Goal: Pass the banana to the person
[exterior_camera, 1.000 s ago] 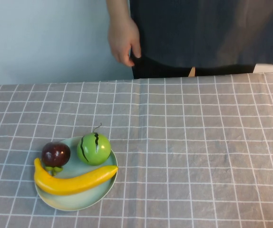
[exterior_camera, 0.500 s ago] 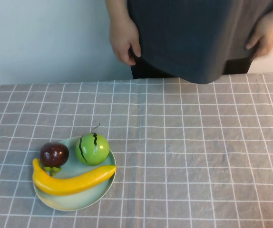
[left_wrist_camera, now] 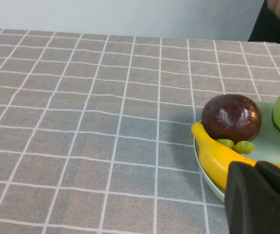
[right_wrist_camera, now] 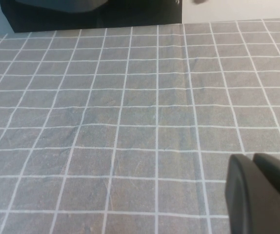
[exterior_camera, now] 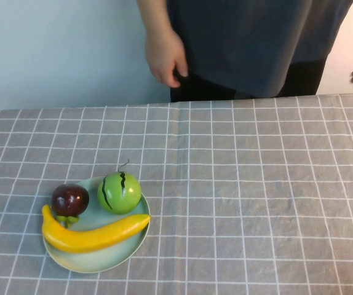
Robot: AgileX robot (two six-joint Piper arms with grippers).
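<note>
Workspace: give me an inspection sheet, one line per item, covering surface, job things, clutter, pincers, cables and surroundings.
Surface: table under a grey cloth with a white grid.
Job's things: banana lies along the near side of a pale green plate, ungrasped; person stands at the far edge, one hand hanging by the apron.
Clutter: green striped fruit and dark purple fruit share the plate, behind the banana.
Pincers: left pincer shows only as a dark tip near the banana; right pincer likewise over bare cloth; neither appears in the high view.
Cables: nothing seen.
Surroundings: pale blue wall behind the table.
</note>
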